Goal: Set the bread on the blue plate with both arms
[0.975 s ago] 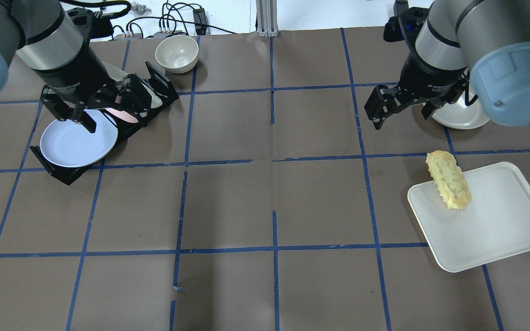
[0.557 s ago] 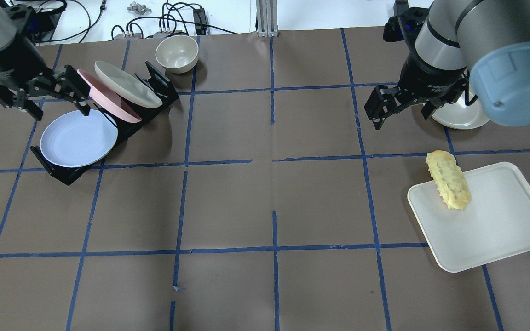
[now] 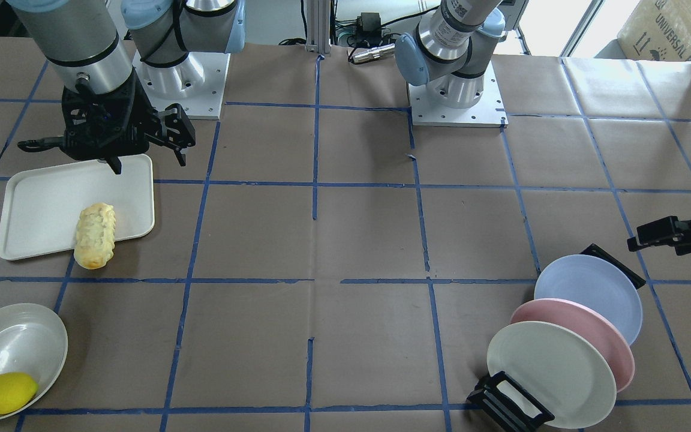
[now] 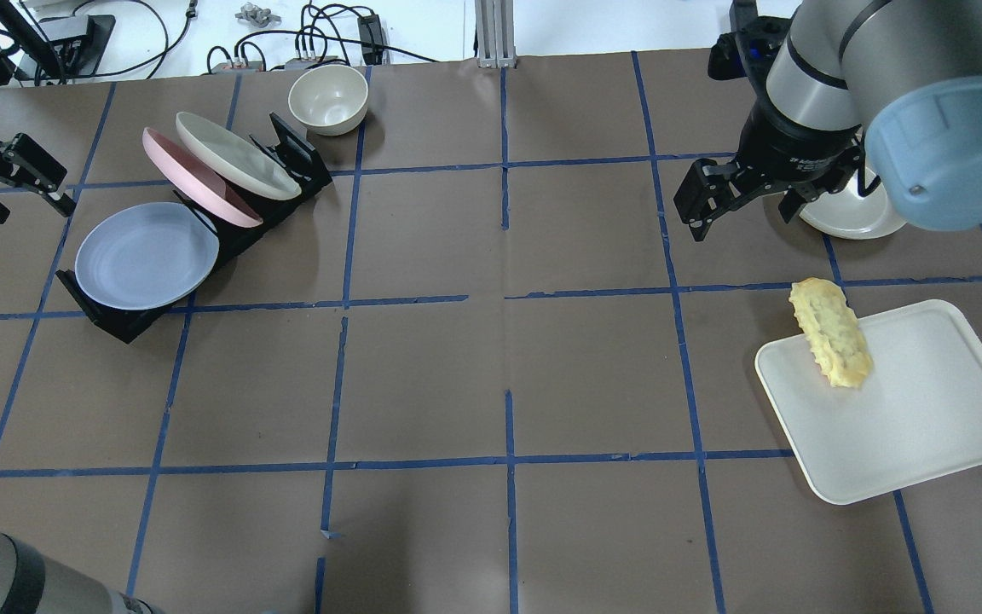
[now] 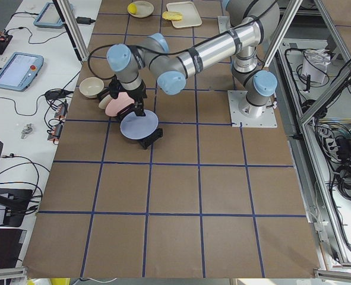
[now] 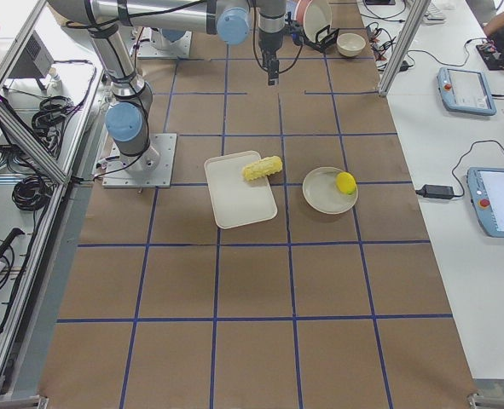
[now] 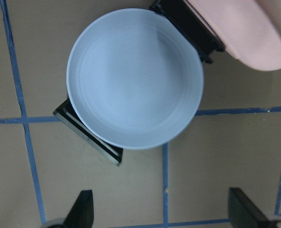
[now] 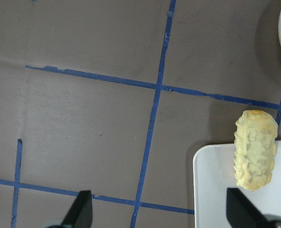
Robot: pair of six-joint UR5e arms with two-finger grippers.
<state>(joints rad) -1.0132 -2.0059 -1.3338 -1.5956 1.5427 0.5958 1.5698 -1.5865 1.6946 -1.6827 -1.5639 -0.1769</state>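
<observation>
The bread (image 4: 830, 344) lies across the far left corner of a white tray (image 4: 909, 418), one end over the rim; it also shows in the front view (image 3: 95, 235) and the right wrist view (image 8: 256, 149). The blue plate (image 4: 146, 256) leans in the front slot of a black rack (image 4: 116, 320); it also shows in the left wrist view (image 7: 134, 85). My left gripper (image 4: 24, 211) is open and empty, left of the plate. My right gripper (image 4: 742, 220) is open and empty, beyond and left of the bread.
A pink plate (image 4: 197, 183) and a cream plate (image 4: 235, 158) stand behind the blue one in the rack. A cream bowl (image 4: 327, 98) sits behind them. A white dish (image 3: 15, 342) holding a lemon (image 3: 3, 393) sits beyond the tray.
My left gripper has moved left, from above the blue plate to the left of it. The right gripper, bread and plates have stayed put.
</observation>
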